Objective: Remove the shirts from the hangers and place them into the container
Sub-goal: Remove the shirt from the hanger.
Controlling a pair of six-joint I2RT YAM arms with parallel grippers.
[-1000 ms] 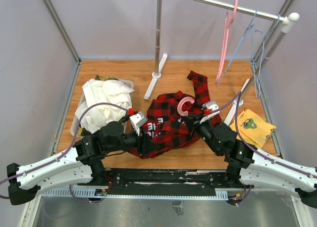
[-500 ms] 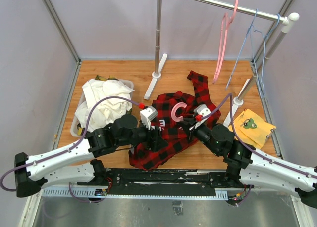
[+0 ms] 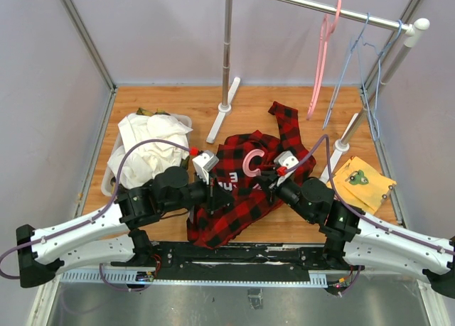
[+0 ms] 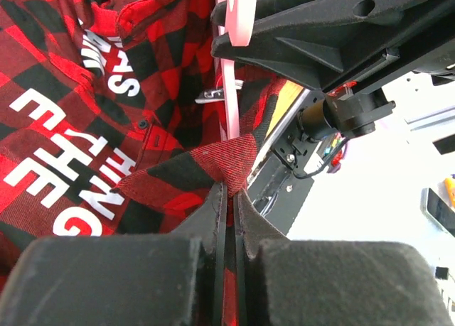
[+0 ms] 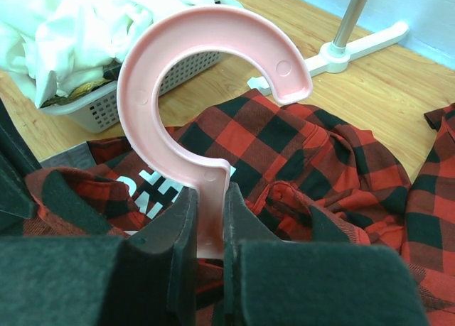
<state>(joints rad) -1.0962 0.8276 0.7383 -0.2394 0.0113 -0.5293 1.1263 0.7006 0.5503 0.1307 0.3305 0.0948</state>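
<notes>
Now the left gripper (image 4: 229, 198) pinches the red-and-black checked shirt (image 4: 85, 127) by the tabletop's (image 3: 163, 102) near edge, and the right gripper (image 5: 210, 212) squeezes the thick pink plastic hanger (image 5: 213, 20).

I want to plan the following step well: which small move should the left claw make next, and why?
Probably pull the left claw away from the pink hanger. It is shut on a fold of the red plaid shirt, and the right claw grips the hanger's neck, so pulling should slide the cloth off.
</notes>
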